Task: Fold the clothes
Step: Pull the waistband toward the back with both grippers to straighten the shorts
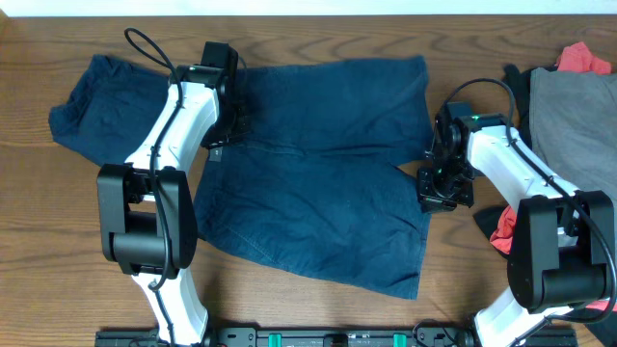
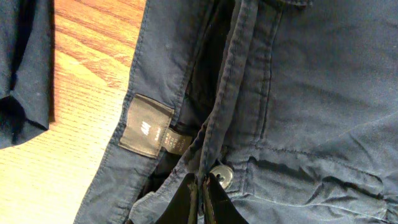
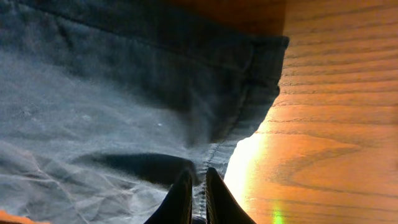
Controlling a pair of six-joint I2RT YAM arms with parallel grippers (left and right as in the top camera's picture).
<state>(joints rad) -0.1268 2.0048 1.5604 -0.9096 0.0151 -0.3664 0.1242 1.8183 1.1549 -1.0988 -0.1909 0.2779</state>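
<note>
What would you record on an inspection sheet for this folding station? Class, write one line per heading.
Surface: wooden table, with wood grain showing around the clothes.
Job's things: navy shorts spread flat at centre; crumpled navy garment at far left; grey garment and red cloth at the right edge.
Clutter: nothing seen.
Grippers: left gripper shut, tips at the shorts' waistband beside a button; right gripper shut on the shorts' hem corner.
Cables: black cable looping by the left arm; second black cable arching over the right arm.
Surroundings: black rail along the near table edge.
</note>
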